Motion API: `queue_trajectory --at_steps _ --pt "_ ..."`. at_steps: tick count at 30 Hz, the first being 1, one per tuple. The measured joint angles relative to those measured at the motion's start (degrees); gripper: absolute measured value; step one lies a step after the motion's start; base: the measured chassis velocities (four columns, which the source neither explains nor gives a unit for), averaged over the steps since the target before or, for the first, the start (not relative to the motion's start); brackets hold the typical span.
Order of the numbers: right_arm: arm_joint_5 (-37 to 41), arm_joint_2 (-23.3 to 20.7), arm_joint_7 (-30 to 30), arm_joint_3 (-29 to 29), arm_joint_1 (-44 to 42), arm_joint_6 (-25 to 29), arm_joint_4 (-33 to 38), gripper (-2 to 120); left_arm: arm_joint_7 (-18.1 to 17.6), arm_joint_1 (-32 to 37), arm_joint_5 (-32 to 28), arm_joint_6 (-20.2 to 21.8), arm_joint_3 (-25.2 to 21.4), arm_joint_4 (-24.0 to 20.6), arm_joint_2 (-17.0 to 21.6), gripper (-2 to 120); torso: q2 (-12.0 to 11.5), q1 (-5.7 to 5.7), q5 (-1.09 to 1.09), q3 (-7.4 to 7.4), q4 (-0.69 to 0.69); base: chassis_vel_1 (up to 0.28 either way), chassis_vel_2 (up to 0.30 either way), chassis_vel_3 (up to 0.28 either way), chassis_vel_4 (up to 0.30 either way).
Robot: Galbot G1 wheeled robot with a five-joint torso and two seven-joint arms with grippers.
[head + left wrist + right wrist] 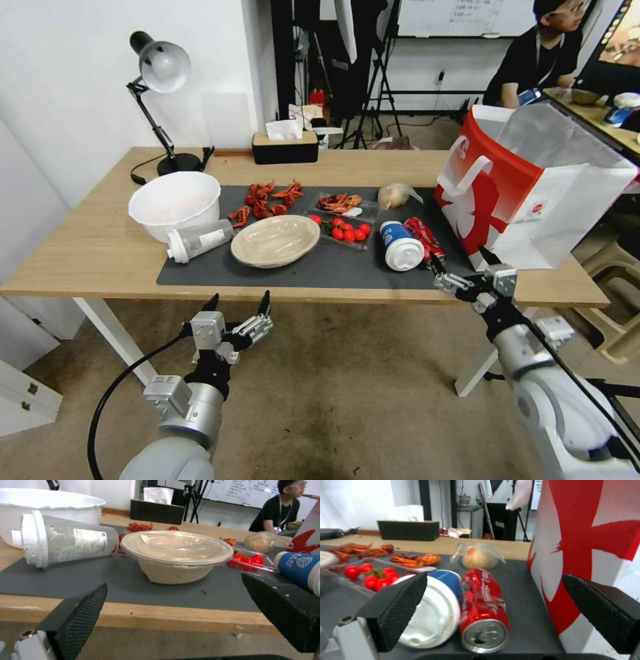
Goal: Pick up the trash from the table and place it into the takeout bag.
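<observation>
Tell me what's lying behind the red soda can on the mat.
Behind the red soda can lies a clear bag of tan food on the dark mat, apart from it. The bag's far side is hidden.

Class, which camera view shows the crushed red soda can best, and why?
The right wrist view: the crushed red soda can lies close up, its silver top facing the camera, beside the blue-and-white lidded cup. In the head view the can is small, partly behind the right gripper.

wall: white (67, 80) | floor: tan carpet (347, 400) | desk lamp (160, 67) | whiteboard (460, 17)
</observation>
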Motion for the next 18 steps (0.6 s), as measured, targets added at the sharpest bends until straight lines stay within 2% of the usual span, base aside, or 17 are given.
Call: queue_trajectory --at_steps 4,7,11,18 --pt "0.3 -0.9 1.1 -0.7 1.4 -0.5 -1.1 100 0.0 0.1 0.0 0.0 -0.2 -0.1 0.0 100 0.0 0.00 0.00 0.00 0.02 0.000 0.000 0.000 0.000" --pt "0.7 -1.5 2.2 -1.2 2.6 -1.3 -1.8 100 0.0 0.2 0.0 -0.1 -0.4 -0.1 0.0 100 0.0 0.00 0.00 0.00 -0.04 0.000 0.000 0.000 0.000" --pt "0.9 -1.9 3.6 -1.7 4.1 -2.5 -2.3 100 -0.1 0.2 0.0 -0.2 -0.5 -0.1 -0.1 100 0.0 0.00 -0.01 -0.01 0.01 0.000 0.000 0.000 0.000" --pt "1.7 -2.5 6.6 -3.3 7.1 -6.9 -4.3 100 -0.3 0.1 0.2 -0.4 -0.4 0.7 -0.4 100 0.0 0.00 0.00 0.00 0.00 0.000 0.000 0.000 0.000"
